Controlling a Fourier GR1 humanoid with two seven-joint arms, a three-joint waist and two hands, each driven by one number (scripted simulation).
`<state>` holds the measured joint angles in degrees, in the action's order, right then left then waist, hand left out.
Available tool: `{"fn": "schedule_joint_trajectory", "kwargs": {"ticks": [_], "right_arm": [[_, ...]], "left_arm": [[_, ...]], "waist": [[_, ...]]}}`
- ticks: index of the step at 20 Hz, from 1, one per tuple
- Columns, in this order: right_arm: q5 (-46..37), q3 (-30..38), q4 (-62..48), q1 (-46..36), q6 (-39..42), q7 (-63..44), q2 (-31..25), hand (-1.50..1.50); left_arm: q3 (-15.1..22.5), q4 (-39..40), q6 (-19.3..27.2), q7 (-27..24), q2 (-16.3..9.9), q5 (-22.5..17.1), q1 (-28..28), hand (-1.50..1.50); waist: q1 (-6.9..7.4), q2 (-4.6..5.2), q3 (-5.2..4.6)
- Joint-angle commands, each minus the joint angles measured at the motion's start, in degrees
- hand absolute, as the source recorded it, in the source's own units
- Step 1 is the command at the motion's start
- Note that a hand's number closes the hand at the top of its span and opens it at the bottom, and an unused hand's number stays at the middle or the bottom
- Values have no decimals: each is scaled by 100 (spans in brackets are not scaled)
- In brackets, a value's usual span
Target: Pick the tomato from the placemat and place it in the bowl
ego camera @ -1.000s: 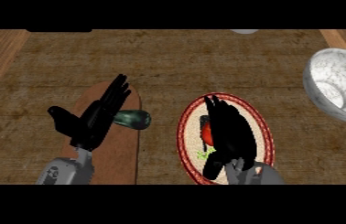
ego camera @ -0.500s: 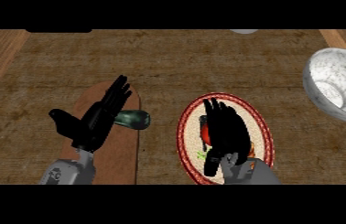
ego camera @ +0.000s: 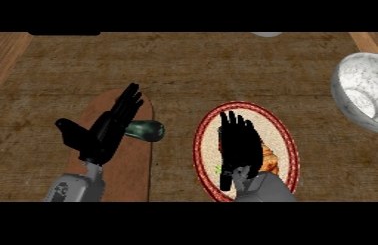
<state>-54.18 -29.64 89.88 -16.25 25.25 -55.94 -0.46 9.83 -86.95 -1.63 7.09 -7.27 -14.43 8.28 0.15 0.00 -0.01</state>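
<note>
Most of the tomato (ego camera: pixel 269 159) hides under right hand (ego camera: pixel 238 146).

Bare surface (ego camera: pixel 221 69) lies open between the placemat (ego camera: pixel 284 139) and the bowl (ego camera: pixel 354 89) at the right edge. The dark object (ego camera: pixel 148 130) sits well left, beside the left hand (ego camera: pixel 103 134).

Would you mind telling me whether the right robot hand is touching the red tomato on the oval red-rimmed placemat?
Cannot tell. In the head view the right robot hand lies over the red tomato on the oval red-rimmed placemat, hiding any contact or gap.
</note>
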Motion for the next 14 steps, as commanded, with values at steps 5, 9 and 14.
{"fn": "schedule_joint_trajectory", "kwargs": {"ticks": [5,9,14], "right_arm": [[-269,409,-483,-154,-261,103,43,-150],[-441,325,-220,350,-365,364,-98,-150],[-304,-111,-624,242,-951,41,44,-150]], "left_arm": [[124,-118,-37,-220,241,269,-504,0],[-302,-179,-293,173,48,63,-152,0],[-207,213,-106,119,400,339,195,0]], "waist": [[5,0,0],[-16,-2,0],[-13,0,1]]}}
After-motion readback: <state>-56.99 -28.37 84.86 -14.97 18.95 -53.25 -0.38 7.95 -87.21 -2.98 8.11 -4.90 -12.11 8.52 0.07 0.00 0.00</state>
